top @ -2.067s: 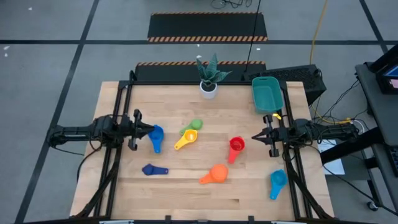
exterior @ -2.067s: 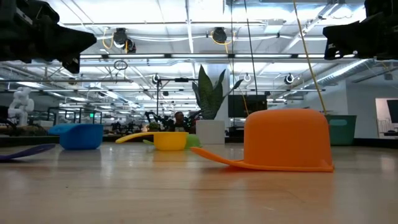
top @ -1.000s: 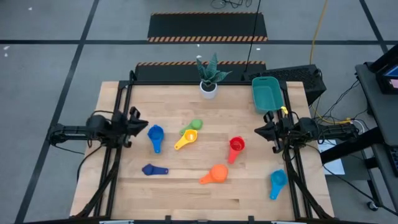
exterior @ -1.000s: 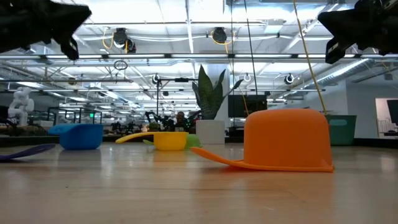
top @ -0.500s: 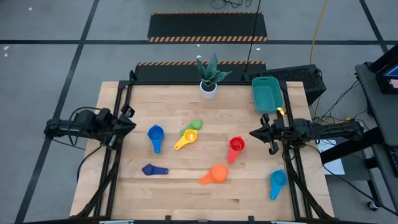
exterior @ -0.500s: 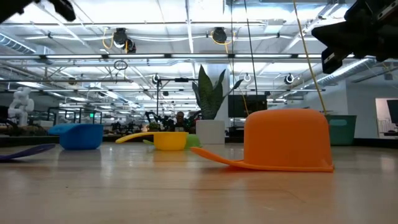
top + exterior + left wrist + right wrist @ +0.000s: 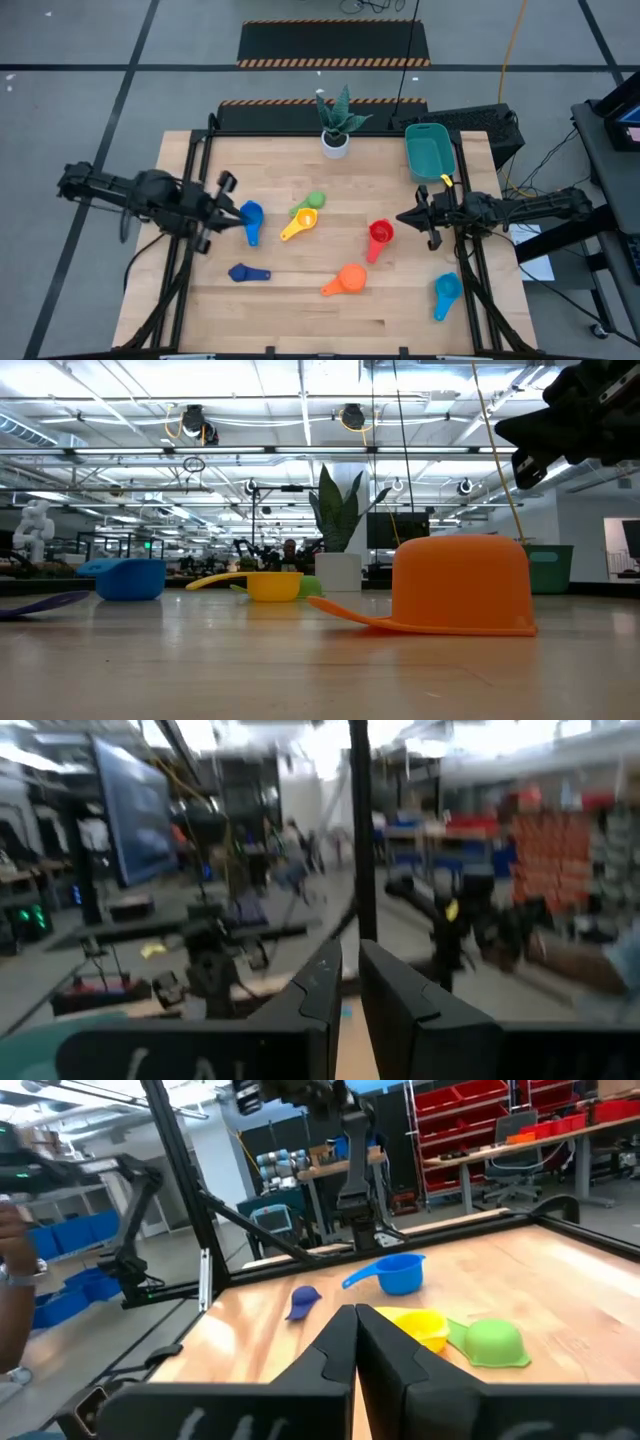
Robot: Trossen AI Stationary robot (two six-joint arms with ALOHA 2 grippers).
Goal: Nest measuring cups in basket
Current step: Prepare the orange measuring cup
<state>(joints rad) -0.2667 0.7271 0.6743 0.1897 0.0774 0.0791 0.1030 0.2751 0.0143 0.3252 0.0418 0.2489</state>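
Left gripper point(image 7: 232, 211) has swung back in over the table: half a second ago it sat drawn back near the left edge, now its tip is just beside the blue cup point(image 7: 250, 216), close to where it stood two seconds ago, with the arm stretched out farther to the left behind it. Right gripper point(image 7: 408, 217) has crept a little inward toward the red cup point(image 7: 380, 234) after its brief pull-back a second ago; in the low view it now shows lower and a little farther left at the top right corner point(image 7: 520, 452). Left arm is gone from the low view's top left corner, where it showed earlier.
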